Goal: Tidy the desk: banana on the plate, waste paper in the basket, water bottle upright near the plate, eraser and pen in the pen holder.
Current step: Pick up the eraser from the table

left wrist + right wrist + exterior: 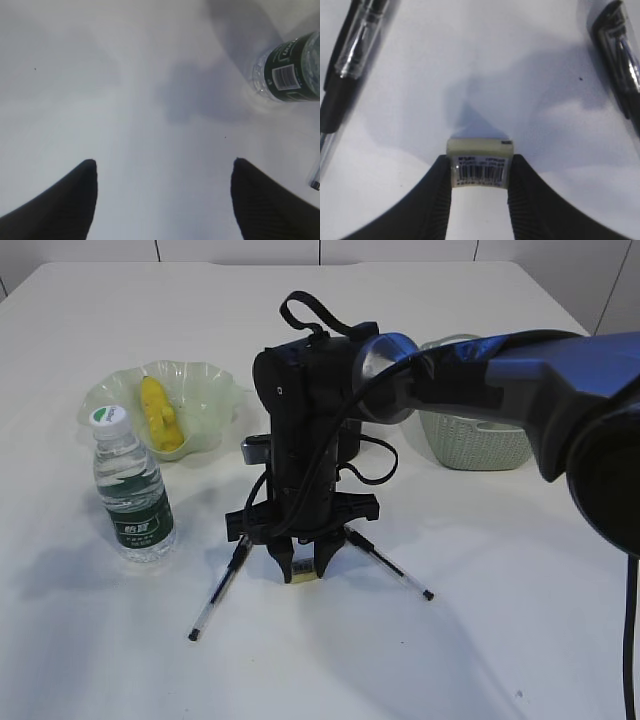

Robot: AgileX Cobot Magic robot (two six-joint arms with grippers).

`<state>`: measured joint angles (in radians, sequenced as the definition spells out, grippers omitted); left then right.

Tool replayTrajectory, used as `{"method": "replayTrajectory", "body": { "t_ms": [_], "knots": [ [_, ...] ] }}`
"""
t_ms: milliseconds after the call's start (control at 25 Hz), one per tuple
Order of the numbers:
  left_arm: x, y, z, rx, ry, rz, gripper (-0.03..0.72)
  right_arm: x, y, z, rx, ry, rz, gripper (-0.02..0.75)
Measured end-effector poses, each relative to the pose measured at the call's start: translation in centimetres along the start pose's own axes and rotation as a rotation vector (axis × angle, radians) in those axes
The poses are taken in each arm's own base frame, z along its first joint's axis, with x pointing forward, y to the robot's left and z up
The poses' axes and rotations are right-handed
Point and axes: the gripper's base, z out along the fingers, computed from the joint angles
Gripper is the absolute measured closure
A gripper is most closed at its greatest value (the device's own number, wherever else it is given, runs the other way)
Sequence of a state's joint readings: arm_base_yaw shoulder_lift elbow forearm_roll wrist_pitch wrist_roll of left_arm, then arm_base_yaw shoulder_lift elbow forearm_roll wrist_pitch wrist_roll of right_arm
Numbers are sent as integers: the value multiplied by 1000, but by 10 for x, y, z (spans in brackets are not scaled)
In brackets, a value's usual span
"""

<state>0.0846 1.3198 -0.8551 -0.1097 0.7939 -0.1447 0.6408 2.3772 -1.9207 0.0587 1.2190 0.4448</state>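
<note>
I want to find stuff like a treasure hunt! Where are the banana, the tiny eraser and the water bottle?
banana [160, 412]: exterior view, the middle of its yellow body, on the plate.
eraser [480, 169]: right wrist view, its barcode label, between the gripper fingers.
water bottle [133, 495]: exterior view, its clear body above the green label.

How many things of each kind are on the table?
Pens: 2
Bottle: 1
Banana: 1
Plate: 1
Basket: 1
Eraser: 1
Total: 7

Two pens [215, 597], one eraser [480, 167], one bottle [131, 490]
</note>
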Motion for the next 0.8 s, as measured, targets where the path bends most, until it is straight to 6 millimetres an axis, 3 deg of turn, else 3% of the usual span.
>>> {"method": "replayTrajectory", "body": {
  "t_ms": [400,800],
  "knots": [
    [0,0,0,0,0,0,97,-1,-3,-2,28,-16,-129,486],
    [0,0,0,0,2,0,97,-3,-16,-57,151,-181,-258,489]
  ]
}}
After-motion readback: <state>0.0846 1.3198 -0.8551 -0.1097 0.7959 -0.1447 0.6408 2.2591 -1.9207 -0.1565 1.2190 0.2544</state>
